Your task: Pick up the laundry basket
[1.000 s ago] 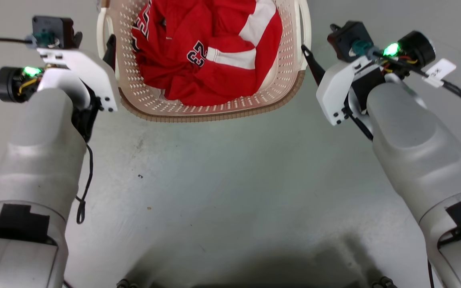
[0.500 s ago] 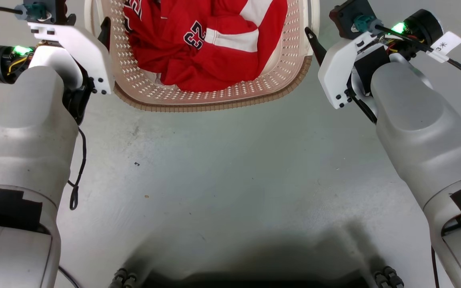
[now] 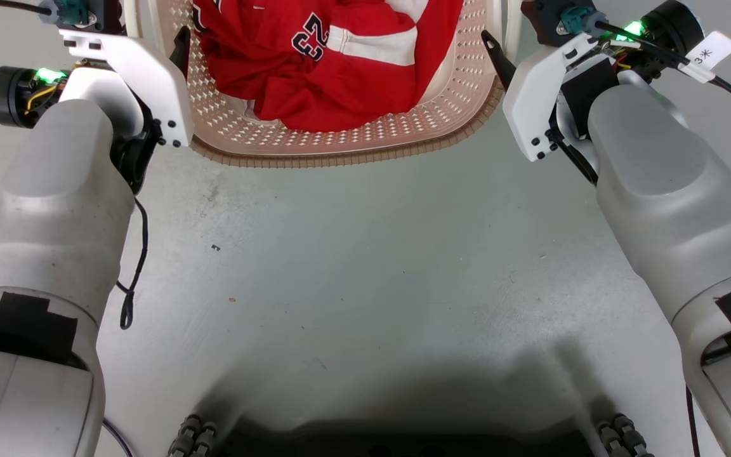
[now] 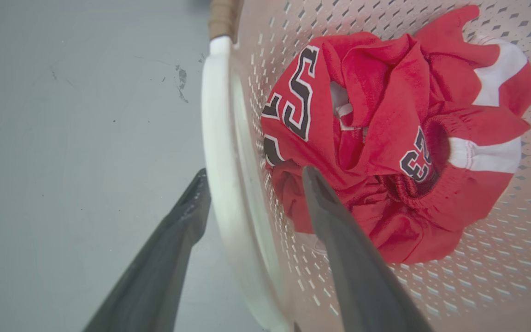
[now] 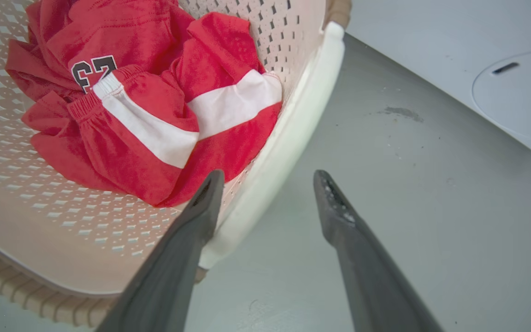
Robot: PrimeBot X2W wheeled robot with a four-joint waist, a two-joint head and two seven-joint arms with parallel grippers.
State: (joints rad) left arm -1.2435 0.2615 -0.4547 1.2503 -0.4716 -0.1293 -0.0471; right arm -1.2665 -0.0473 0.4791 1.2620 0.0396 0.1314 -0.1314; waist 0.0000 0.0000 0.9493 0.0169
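Closest to me in the head view, the grey floor [image 3: 365, 266] lies bare between my two pale forearms, the left forearm [image 3: 61, 203] with a thin black cable [image 3: 137, 266] hanging beside it, the right forearm [image 3: 664, 190] reaching up the other side. A green light [image 3: 48, 75] glows on the left wrist.

Past the forearms sits the cream-white perforated plastic laundry basket [image 3: 340, 158], its brown woven-look rim facing me. It is centred between the arms at the top of the view. It rests on the floor.

My left gripper [image 4: 256, 175] is open. Its two dark fingers stand apart on either side of the basket's white left handle [image 4: 219, 138], one outside over the floor, the other inside against the laundry.

My right gripper [image 5: 270, 177] is also spread wide. One finger lies over the white right handle [image 5: 293, 120] and the basket wall, the other out over the floor.

Inside the basket is a crumpled red garment [image 3: 340, 82] with white bands and the number 23 in dark print.

Farthest off, the right wrist view shows a pale panel with a round disc [image 5: 519, 97] beyond the floor.
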